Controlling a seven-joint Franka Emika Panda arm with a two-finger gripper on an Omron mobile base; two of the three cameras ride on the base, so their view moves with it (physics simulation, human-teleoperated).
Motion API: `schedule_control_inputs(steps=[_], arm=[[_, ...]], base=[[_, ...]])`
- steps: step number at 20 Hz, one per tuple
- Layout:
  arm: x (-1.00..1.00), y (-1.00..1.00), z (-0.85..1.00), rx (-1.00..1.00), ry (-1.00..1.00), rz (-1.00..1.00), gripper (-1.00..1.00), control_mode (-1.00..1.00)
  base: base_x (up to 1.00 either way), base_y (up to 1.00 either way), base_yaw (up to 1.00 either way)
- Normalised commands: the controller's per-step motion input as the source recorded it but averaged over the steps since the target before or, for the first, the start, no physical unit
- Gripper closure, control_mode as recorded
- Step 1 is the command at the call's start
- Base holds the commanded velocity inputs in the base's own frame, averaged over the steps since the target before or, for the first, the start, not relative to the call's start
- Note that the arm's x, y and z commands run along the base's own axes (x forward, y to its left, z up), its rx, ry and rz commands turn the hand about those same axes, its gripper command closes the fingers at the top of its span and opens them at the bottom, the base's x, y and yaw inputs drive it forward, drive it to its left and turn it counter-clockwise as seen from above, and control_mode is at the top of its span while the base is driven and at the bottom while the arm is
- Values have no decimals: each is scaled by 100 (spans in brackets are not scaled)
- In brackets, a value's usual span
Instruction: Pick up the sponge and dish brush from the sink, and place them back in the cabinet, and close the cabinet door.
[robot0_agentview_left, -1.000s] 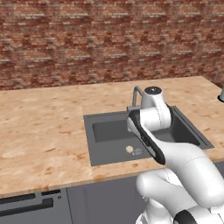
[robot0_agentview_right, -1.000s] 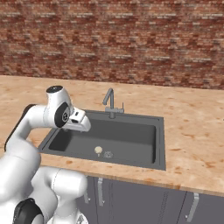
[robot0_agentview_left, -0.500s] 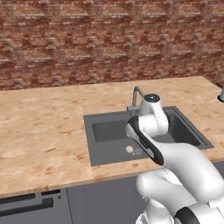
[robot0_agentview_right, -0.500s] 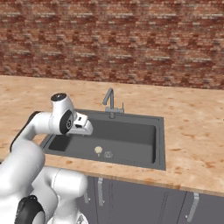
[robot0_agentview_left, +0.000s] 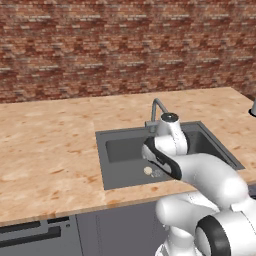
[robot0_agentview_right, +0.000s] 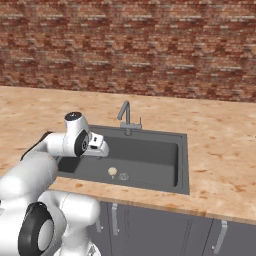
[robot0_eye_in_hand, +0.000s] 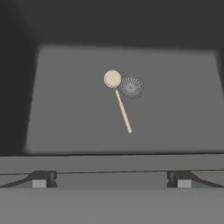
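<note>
The dish brush (robot0_eye_in_hand: 113, 79) lies flat on the floor of the dark grey sink (robot0_eye_in_hand: 175, 109), its round cream head beside the round drain (robot0_eye_in_hand: 131, 85) and its thin handle pointing toward my hand. My gripper (robot0_eye_in_hand: 110, 178) hovers above the basin's near part, looking down at the brush, jaws wide open with nothing between them. From the base, the brush head (robot0_agentview_left: 148, 171) (robot0_agentview_right: 112, 171) shows on the sink (robot0_agentview_left: 125, 150) (robot0_agentview_right: 150, 152) floor, close below my white hand. The sponge, the cabinet and the cabinet door are out of view.
A slim grey faucet (robot0_agentview_left: 157, 107) (robot0_agentview_right: 125, 112) stands at the sink's back rim. Light wood-grain countertop (robot0_agentview_left: 50, 145) (robot0_agentview_right: 220, 145) spreads on both sides, backed by a brick wall. Grey under-counter doors (robot0_agentview_right: 165, 225) sit below.
My hand has come down and moved in over the sink, closer to the basin. The brush has not moved and the jaws stay open.
</note>
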Motion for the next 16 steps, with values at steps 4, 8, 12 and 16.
schedule_control_inputs(steps=[4,8,12,16], arm=[[19,1,-14,0,18,0,-100,-100],[18,0,-15,0,16,0,-100,-100],[12,0,-21,0,16,0,-100,-100],[8,0,-32,0,10,0,-100,-100]], base=[[0,0,0],[0,0,0],[0,0,0],[0,0,0]])
